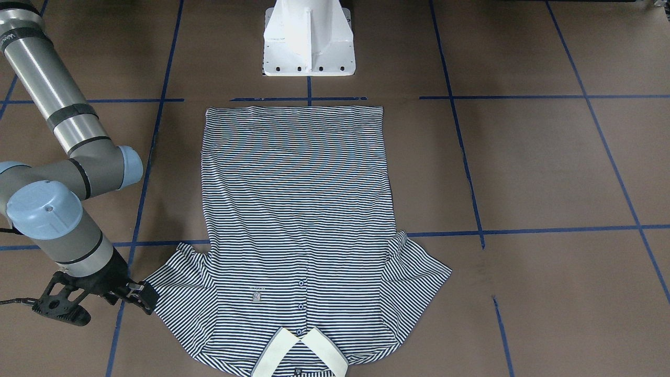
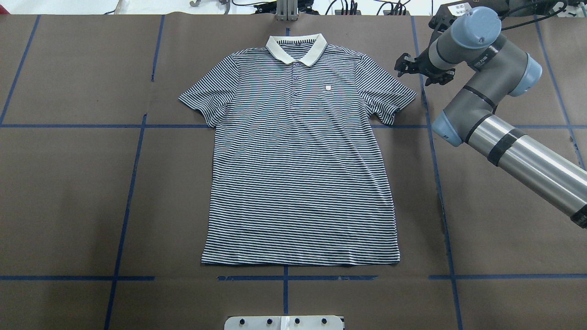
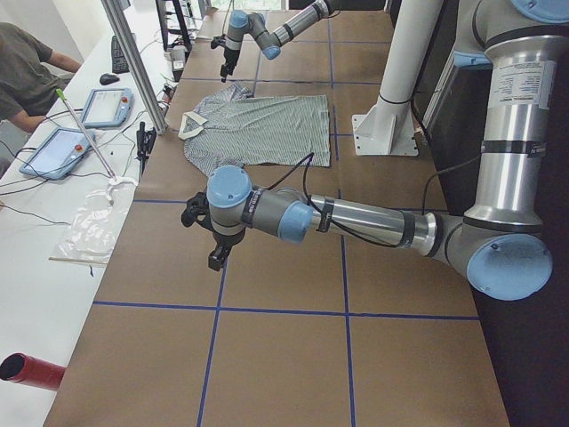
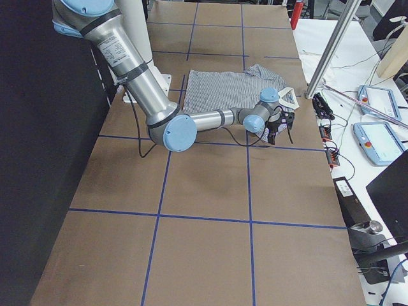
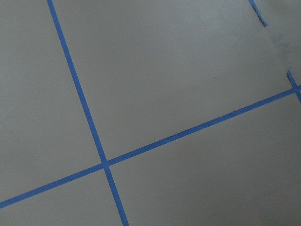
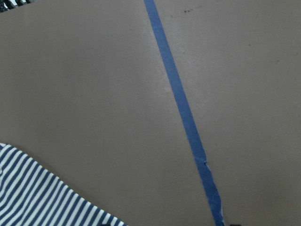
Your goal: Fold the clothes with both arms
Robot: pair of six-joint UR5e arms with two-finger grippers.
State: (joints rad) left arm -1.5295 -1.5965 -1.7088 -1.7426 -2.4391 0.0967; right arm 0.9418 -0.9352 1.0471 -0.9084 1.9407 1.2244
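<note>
Here, shirt [image 2: 298,160] spread flat, right end effector [image 1: 145,299] nearby

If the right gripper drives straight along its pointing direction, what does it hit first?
Probably the bare table paper just beside the shirt's sleeve; the right gripper points down, though depth is unclear.

Found a navy-and-white striped polo shirt [image 2: 298,174] spread flat, front up, on the counter [image 2: 69,183], cream collar [image 2: 296,47] away from the robot, hem toward it, both short sleeves out. Found the right arm [image 2: 518,151] reaching low, its claw [image 2: 404,64] just beside one sleeve [image 2: 390,98]. Found the left arm [image 3: 356,213] stretched low, well apart from the shirt.
</note>
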